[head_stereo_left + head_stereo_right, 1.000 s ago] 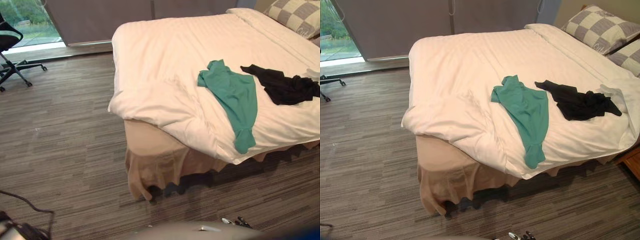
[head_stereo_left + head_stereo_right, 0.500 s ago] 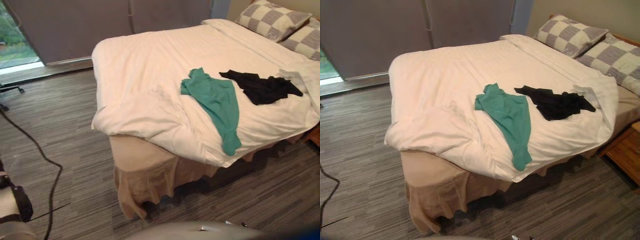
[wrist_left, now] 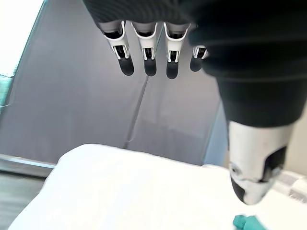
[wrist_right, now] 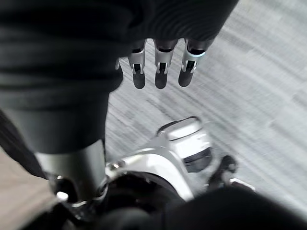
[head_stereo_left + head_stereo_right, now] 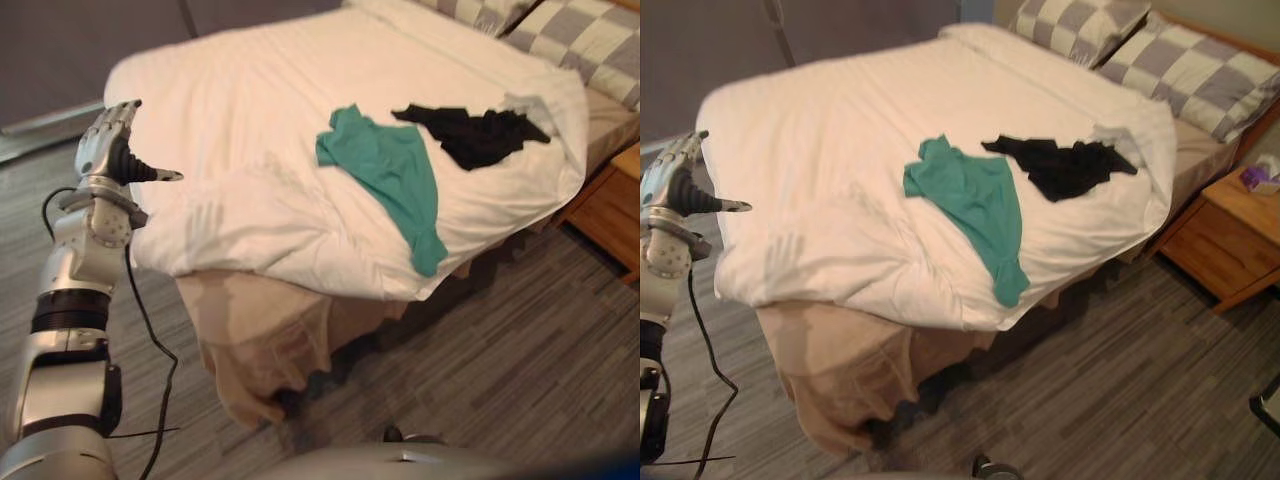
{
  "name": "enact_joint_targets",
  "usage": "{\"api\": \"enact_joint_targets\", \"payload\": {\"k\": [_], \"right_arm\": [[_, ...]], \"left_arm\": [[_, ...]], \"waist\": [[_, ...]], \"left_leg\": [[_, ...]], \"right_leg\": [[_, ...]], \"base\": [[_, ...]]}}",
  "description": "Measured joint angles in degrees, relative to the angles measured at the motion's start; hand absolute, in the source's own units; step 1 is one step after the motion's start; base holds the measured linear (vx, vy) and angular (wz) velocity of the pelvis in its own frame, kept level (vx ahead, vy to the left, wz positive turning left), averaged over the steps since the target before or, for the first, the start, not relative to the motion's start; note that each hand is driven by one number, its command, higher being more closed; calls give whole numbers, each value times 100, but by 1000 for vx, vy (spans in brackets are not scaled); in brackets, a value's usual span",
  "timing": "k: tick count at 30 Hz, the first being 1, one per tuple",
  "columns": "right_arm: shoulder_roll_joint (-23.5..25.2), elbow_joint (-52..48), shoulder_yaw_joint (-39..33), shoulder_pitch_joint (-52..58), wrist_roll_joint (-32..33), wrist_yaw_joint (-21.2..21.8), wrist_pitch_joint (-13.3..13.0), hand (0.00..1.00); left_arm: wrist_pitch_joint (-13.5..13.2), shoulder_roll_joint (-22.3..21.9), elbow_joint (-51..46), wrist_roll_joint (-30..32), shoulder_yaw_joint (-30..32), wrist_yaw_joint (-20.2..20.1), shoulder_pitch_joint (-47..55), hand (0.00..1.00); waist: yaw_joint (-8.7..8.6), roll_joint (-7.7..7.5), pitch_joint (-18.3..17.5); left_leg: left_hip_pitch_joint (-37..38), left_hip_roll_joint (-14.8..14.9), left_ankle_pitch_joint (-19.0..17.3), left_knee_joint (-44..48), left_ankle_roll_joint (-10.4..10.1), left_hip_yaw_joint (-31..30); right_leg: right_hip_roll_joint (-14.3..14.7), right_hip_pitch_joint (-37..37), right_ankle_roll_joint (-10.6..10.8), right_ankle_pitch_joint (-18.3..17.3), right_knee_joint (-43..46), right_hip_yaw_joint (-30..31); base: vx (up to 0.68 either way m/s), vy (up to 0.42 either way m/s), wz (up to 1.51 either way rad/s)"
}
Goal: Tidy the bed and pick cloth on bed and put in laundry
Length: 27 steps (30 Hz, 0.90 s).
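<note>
Done so far: as I judge it, nothing yet; both cloths lie on the bed (image 5: 270, 330) and the cover is not smoothed.
Green cloth (image 5: 390, 175): spread on the white duvet (image 5: 240, 110) near the middle, with its narrow end hanging over the near side edge of the bed.
Black cloth (image 5: 470, 130): crumpled just beside the green one, toward the pillows (image 5: 1200, 75); whether the two touch, I cannot tell.
Duvet: wrinkled at the foot corner and folded back at the head corner, so that the beige sheet (image 5: 1195, 150) shows there.
Left robot hand (image 5: 110, 140): raised beside the foot corner of the bed, fingers relaxed and spread with the thumb (image 3: 256, 167) pointing out, holding nothing, apart from the duvet.
Right robot hand (image 4: 160, 72): hangs low over the floor, fingers loose, empty.
Left to do: probably everything: take the green cloth, take the black cloth, carry them to the laundry, then pull the duvet flat. Where the laundry stands, I cannot tell.
Edges: the hanging end of the green cloth is the nearest part to grasp; the black cloth lies deeper, well apart from the near edge.
Open room: the floor (image 5: 500, 350) along the near side looks free; the wooden nightstand (image 5: 1215, 240) closes the way near the head end.
</note>
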Motion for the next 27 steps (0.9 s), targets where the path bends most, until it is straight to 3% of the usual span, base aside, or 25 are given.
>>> {"api": "enact_joint_targets", "payload": {"k": [5,13,18,23,27], "right_arm": [[-9,-335,27,-183,180,61,-161,0],[-44,-823,243,-181,498,256,-290,0],[-71,-992,337,-182,503,422,-439,0],[-190,-1112,603,-183,1013,594,-445,0],[-278,-1287,682,-318,1301,759,-419,0]], "left_arm": [[422,-204,0,-1,-121,266,-552,0],[850,-407,-283,2,-221,654,-1295,0],[938,-408,-299,29,-241,711,-1722,0],[1231,-458,-453,28,-351,605,-1859,0],[1453,-471,-453,11,-369,594,-2062,0]], "waist": [[4,38,524],[-2,-121,916],[-2,-192,1139],[-9,-269,1333],[-35,-368,1706]], "left_leg": [[-467,89,35,211,52,87],[-992,257,35,569,52,231],[-1276,330,35,729,52,250],[-1589,360,38,820,57,258],[-1832,393,69,928,103,376]], "right_leg": [[20,-379,-79,149,14,52],[68,-915,-192,293,152,160],[77,-1178,-210,402,204,169],[67,-1524,-203,451,320,167],[58,-1783,-203,568,372,197]], "base": [[-63,-40,-7],[-12,-22,-5],[-22,-3,0],[-46,-5,2],[-74,-13,-5]]}}
